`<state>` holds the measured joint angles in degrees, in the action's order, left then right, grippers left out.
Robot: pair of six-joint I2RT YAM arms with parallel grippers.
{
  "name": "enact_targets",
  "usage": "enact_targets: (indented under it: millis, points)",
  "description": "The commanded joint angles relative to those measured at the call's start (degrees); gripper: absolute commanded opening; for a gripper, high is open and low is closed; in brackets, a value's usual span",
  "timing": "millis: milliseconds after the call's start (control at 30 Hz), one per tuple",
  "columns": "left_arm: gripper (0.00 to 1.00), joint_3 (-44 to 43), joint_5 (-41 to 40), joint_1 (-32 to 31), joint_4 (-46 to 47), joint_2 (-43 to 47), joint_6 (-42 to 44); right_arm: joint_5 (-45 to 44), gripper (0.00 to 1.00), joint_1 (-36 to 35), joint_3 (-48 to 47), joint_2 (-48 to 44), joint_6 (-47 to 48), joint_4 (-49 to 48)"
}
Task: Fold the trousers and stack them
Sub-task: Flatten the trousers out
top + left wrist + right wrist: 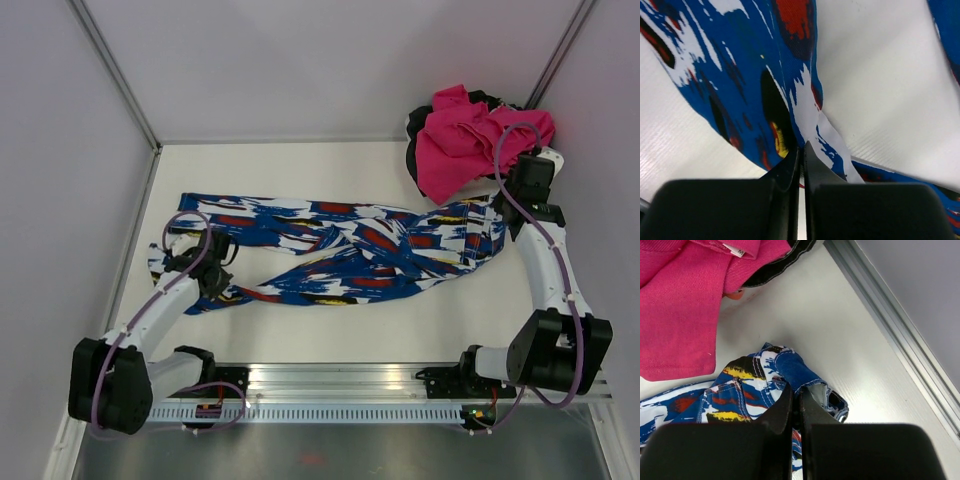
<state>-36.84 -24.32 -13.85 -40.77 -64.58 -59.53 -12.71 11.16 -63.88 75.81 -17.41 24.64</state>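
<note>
Pinching trousers point(350, 250) at both ends; left jaws clamped on hem, right jaws on waist; likely to stretch flat before folding.

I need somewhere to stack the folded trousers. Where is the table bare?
Bare table lies in the far strip between the trousers and the back wall, left of the pink clothes, and the near strip between trousers and rail. The far right corner is crowded: pink clothes, right gripper.
</note>
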Motion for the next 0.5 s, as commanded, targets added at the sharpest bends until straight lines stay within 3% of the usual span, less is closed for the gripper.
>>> enact_targets:
  millis: [0,233,467]
  points:
    - [0.02,-3.6,-2.9,2.8,-3.7,5.4,2.8,-3.0,0.00,0.3,-1.7,-3.4,-0.1,0.3]
    - [0.02,-14.7,1.2,6.1,-12.8,21.2,12.0,-2.9,0.00,0.4,-7.6,-10.1,1.8,8.0]
    - [0.02,-23.5,10.0,6.5,-22.1,21.8,16.8,-2.7,0.00,0.4,-10.8,-14.2,2.4,13.1]
